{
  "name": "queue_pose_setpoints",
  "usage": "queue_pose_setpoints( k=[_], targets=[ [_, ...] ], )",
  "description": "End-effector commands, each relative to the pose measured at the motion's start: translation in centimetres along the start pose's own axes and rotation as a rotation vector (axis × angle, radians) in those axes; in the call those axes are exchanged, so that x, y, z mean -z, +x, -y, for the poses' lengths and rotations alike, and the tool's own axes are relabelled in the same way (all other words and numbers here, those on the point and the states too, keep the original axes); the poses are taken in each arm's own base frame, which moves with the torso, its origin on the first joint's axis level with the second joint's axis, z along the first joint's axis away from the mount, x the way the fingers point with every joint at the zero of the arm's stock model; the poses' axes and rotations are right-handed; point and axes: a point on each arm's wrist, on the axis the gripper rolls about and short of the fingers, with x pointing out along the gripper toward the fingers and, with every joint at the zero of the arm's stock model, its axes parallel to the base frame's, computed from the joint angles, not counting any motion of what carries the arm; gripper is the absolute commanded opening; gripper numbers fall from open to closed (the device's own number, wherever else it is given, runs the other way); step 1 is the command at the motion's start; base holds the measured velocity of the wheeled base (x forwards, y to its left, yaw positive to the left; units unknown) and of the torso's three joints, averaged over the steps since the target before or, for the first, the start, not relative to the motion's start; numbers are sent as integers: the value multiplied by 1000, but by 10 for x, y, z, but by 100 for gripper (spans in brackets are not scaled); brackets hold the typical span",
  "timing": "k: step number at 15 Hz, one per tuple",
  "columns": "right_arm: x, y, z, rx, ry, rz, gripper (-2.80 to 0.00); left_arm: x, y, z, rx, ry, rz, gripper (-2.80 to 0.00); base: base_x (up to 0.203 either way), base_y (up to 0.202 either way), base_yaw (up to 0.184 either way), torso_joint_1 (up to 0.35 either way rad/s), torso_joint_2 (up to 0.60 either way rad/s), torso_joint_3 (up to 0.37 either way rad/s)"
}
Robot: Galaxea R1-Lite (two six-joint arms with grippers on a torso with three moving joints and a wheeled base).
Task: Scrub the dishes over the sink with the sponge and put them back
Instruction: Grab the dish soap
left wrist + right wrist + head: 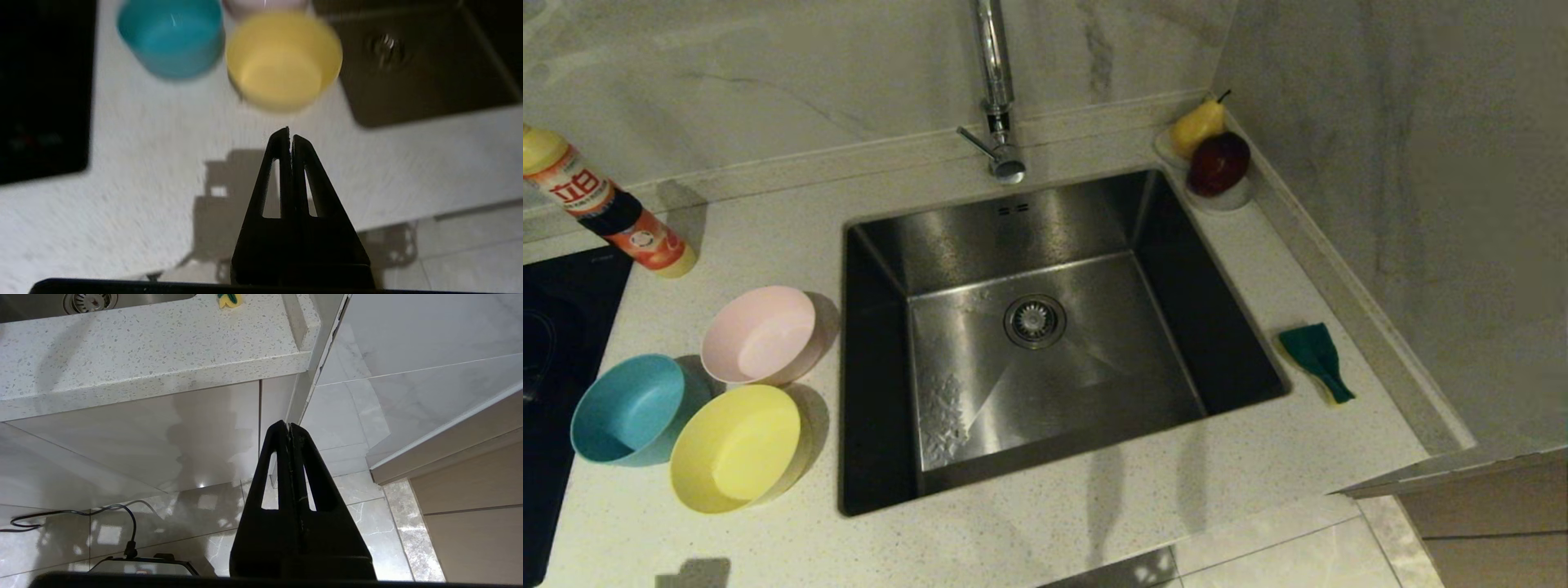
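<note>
Head view has the round yellow plastic bowl (737,447) parked worktop-side by the steel sink (1045,245), handy for the left end effector (290,132), fingers together.

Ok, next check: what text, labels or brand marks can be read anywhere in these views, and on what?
"立白": red characters on the label of the dish-soap bottle standing on the counter by the stove.
Round logo lower on that bottle: too small to read.
Bowls, sponge, sink, faucet: no text visible.
</note>
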Motion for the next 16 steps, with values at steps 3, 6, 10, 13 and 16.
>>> queue_pose_setpoints(
  k=[3, 6, 10, 13, 16],
  targets=[
    [0, 0, 0, 0, 0, -1, -280, -72, -12, 0, -36, -6, 116, -280, 0, 0, 0, 0, 0, 0],
    [0, 0, 0, 0, 0, -1, -280, -111, 0, -1, -127, -22, 103, -280, 0, 0, 0, 0, 0, 0],
    [0, 0, 0, 0, 0, -1, -280, -155, 64, -2, -225, -77, -38, -280, 0, 0, 0, 0, 0, 0],
    [0, 0, 0, 0, 0, 1, -280, -173, 137, -4, -315, -132, -125, -280, 0, 0, 0, 0, 0, 0],
    [0, 0, 0, 0, 0, 1, -280, -175, 214, -6, -416, -178, -139, -280, 0, 0, 0, 0, 0, 0]
  ],
)
